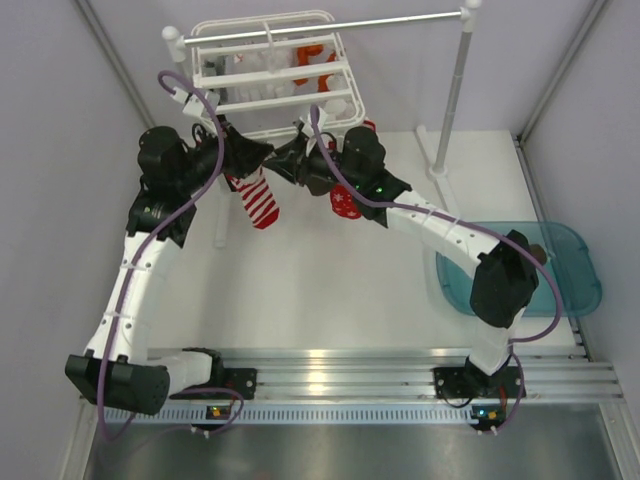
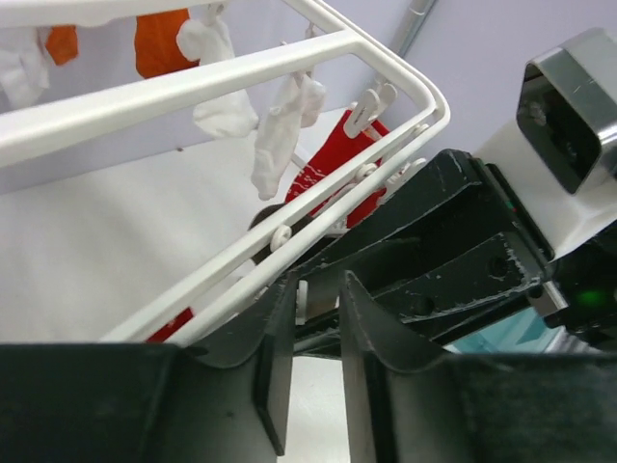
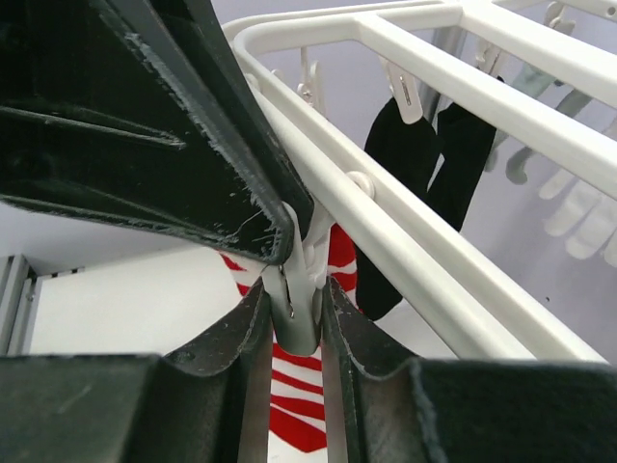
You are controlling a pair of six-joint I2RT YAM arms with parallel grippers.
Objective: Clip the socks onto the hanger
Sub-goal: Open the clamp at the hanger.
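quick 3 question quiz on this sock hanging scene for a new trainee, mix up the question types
1. True or false: the right hand is closed on a white clip.
2. Which sock shows directly below that clip in the right wrist view? A an orange sock, B the red-and-white striped sock, C a dark sock.
3. Short answer: what colour is the tray beside the right arm?

Key: 1 true; 2 B; 3 teal.
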